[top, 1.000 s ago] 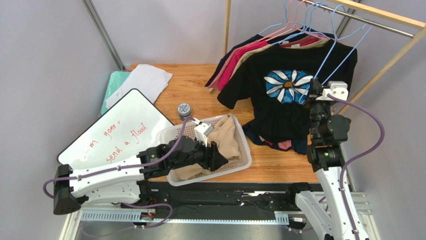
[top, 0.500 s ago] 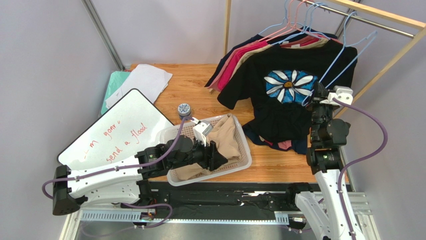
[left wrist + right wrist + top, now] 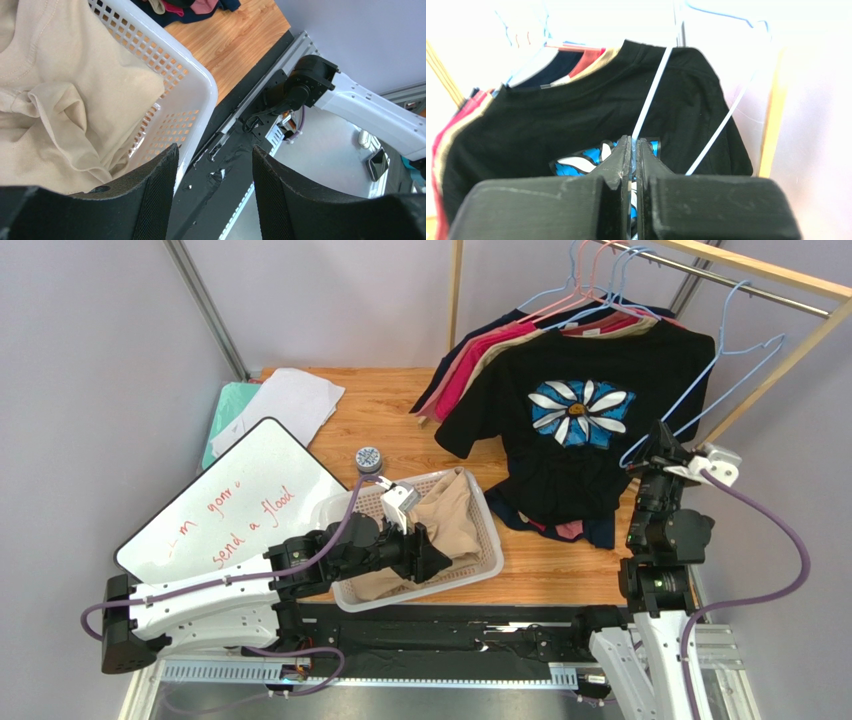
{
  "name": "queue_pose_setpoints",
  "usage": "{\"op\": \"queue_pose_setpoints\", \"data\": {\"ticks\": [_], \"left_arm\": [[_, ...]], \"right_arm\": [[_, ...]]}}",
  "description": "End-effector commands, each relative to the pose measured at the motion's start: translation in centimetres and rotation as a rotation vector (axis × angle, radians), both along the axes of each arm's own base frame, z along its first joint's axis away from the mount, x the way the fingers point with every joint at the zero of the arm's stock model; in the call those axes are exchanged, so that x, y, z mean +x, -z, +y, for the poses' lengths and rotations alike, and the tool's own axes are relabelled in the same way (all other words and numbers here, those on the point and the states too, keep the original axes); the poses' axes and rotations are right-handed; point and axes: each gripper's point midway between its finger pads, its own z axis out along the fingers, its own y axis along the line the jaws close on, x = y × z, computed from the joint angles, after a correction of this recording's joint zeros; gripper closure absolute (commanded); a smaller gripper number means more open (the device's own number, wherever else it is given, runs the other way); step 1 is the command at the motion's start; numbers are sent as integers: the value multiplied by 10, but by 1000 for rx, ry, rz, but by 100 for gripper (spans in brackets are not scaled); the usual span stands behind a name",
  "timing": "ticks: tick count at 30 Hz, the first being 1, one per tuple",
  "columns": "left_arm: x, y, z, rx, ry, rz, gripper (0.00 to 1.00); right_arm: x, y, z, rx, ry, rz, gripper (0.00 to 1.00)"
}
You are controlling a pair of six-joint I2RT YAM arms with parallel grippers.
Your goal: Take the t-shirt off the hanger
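Note:
A bare light-blue wire hanger (image 3: 681, 401) is pinched at its lower corner in my right gripper (image 3: 662, 443), which is shut on it to the right of the hanging black daisy t-shirt (image 3: 580, 410). In the right wrist view the hanger wire (image 3: 653, 92) rises from between the closed jaws of the right gripper (image 3: 633, 145). A beige t-shirt (image 3: 450, 515) lies crumpled in the white basket (image 3: 492, 540). My left gripper (image 3: 440, 560) hovers open at the basket's near edge. The left wrist view shows this left gripper (image 3: 215, 150) empty, beside the beige t-shirt (image 3: 55, 100) and the basket rim (image 3: 195, 85).
Several other shirts hang on hangers from the wooden rack rail (image 3: 760, 270) at the back right. A whiteboard (image 3: 235, 500) leans at the left, with papers (image 3: 285, 400) behind it and a small round jar (image 3: 369, 457) by the basket.
My right gripper has carried the blue hanger to the right and nearer, off the front of the black shirt. The left arm has barely shifted.

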Motion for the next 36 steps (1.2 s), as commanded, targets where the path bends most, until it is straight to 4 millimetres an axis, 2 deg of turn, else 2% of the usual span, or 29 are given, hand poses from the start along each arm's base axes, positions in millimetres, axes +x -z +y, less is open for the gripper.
{"op": "queue_pose_setpoints", "data": {"ticks": [1,2,5,6,11,12,13,15,16,17,19,20,22,24,25,27,31,32,34,35,36], "left_arm": [[-2,-9,5,-30,-1,-19,38],[-2,-8,6,-28,-1,-17,38],[-4,-8,11,-31,-8,-13,38],[-4,-8,13,-34,-9,-11,38],[-7,-9,18,-60,-16,-3,38],[-7,-8,19,-61,-15,-1,38],[-9,-8,20,-64,-10,2,39],[-11,-10,21,-79,-4,6,39],[-12,-8,22,-80,-2,9,38],[-12,-8,22,-86,-3,11,38],[-14,-8,25,-100,-2,11,38],[-15,-10,25,-109,1,7,38],[-14,-12,28,-122,-2,-4,38],[-14,-14,28,-125,2,-18,38],[-14,-15,27,-125,4,-22,38],[-14,-16,25,-129,12,-33,38],[-14,-12,24,-120,19,-39,38],[-14,-13,24,-126,23,-44,38],[-15,-13,27,-140,24,-54,38],[-15,-18,26,-160,25,-63,37],[-16,-20,28,-175,27,-72,37]], "right_arm": [[-20,1,-8,94,23,-26,100],[-21,8,-11,109,40,1,100],[-29,7,-16,147,66,5,100],[-31,12,-16,157,65,26,100],[-41,7,-9,257,12,44,98],[-39,8,-7,272,5,60,93],[-38,10,-7,273,5,82,76],[-34,17,-3,258,-7,168,62],[-34,21,-1,250,-10,204,49],[-35,31,3,244,-26,262,44],[-37,33,8,229,-49,319,33],[-43,49,9,230,-51,398,29],[-52,51,13,245,-65,434,26],[-60,63,22,251,-114,496,25],[-65,63,25,255,-131,501,22],[-73,66,38,260,-202,521,21],[-88,49,69,220,-389,548,18],[-98,36,80,207,-457,537,18],[-107,18,90,168,-523,514,23],[-118,-3,95,155,-557,473,23],[-119,-10,98,152,-578,467,23]]}}
